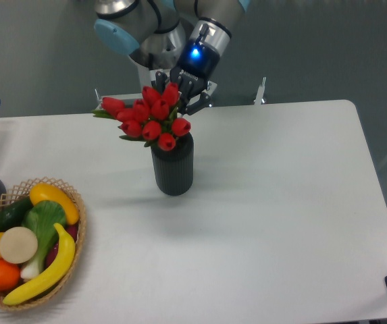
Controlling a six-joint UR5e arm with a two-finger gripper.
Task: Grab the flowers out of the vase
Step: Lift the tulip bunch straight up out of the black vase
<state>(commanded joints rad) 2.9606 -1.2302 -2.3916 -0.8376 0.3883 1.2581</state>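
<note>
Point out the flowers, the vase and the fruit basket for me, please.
flowers [151,120]: fixed camera, on the middle red buds.
vase [173,172]: fixed camera, on its ribbed front wall.
fruit basket [80,233]: fixed camera, on its woven right rim.

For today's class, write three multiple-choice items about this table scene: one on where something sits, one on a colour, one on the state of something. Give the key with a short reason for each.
1. Where is the basket of fruit?
A. at the table's near-left corner
B. behind the vase
C. at the right edge

2. What colour are the flowers?
A. yellow
B. red
C. white

3. What state is the vase in?
A. lying on its side
B. lifted off the table
C. standing on the table with the flowers at its mouth

Key:
1. A, the basket lies at the lower left of the camera view, well apart from the vase.
2. B, the buds are all red above green leaves.
3. C, the vase's base rests on the table and the bunch sits at its mouth, with the end effector against the bunch's far side.
</note>
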